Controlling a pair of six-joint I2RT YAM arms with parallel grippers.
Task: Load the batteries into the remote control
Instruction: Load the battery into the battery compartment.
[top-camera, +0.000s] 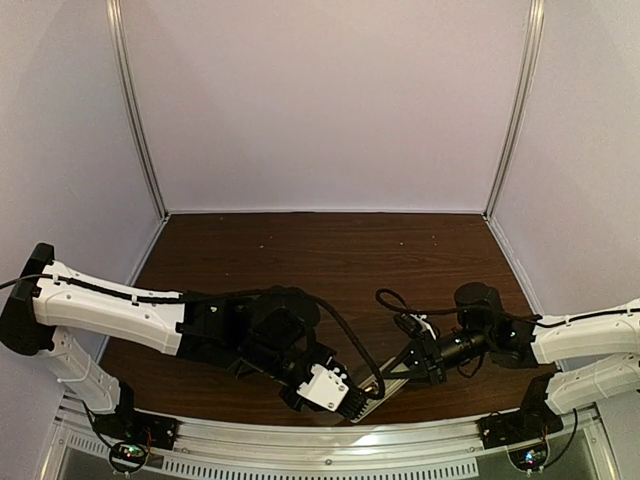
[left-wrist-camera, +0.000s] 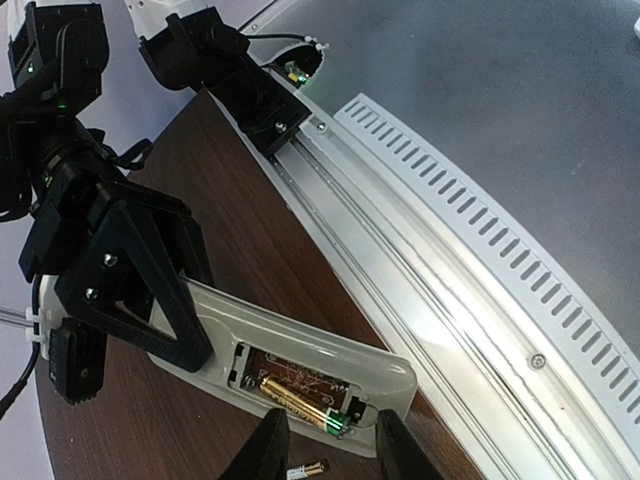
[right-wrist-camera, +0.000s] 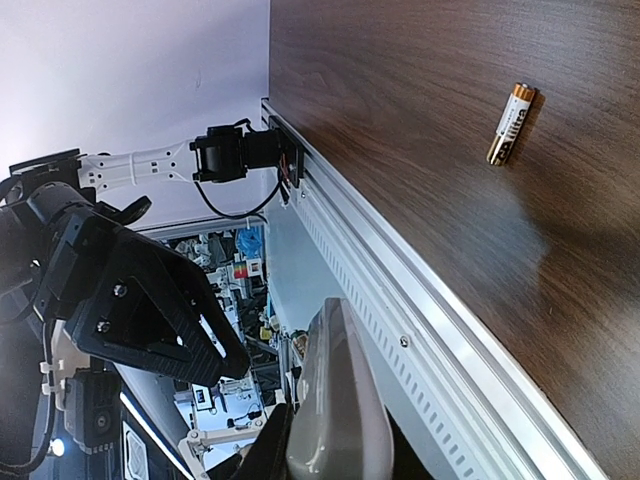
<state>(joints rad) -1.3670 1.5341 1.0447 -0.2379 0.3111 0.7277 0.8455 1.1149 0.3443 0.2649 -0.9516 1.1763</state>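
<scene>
White plastic marks the remote control, which is seen back-side up in the left wrist view, at the near edge of the dark wooden table and just beside the slotted aluminium rail. Its battery compartment is uncovered, and one gold battery is seated in the slot nearer the camera, its green-ringed end pointing towards the end of the remote nearer the rail. The slot beside it is seen bare, with printed markings showing.

The end of the remote farther from the compartment is clamped between the black triangular fingers of the right gripper, which are pressed together on the casing. The remote is lifted clear of the wood.

The left gripper is placed just in front of the compartment end, with its two fingers spread to either side of the seated battery's tip. A clear gap is left between them and nothing is pinched.

A second battery is seen lying flat on the bare table in the right wrist view, well apart from the remote and from both grippers.
</scene>
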